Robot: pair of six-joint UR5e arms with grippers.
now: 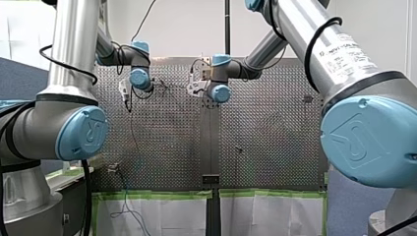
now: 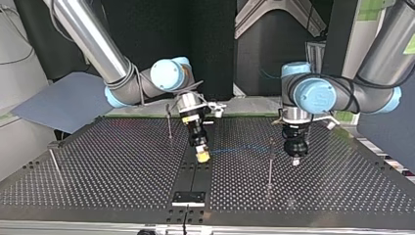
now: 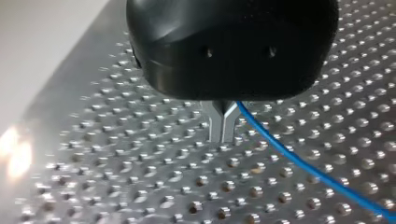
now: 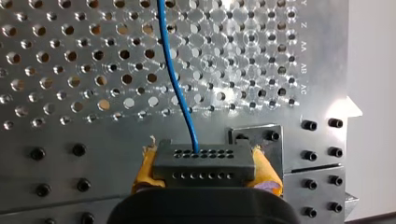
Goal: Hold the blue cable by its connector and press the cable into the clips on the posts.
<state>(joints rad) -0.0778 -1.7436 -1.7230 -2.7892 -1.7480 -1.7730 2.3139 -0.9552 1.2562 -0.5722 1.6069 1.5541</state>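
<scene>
One blue cable [image 4: 180, 88], one connector [image 4: 203, 161], seemingly four posts [image 2: 270, 164].

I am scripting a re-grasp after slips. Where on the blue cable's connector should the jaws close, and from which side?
Grip the connector by its two short flat ends, coming from the back, opposite the holed face where the blue cable leaves. My right gripper holds it that way, yellow pads on both ends, cable free.

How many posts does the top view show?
3 posts: one at the view's left, one behind my right gripper, one beside my left gripper; a thin rod at the near edge may be another.
</scene>
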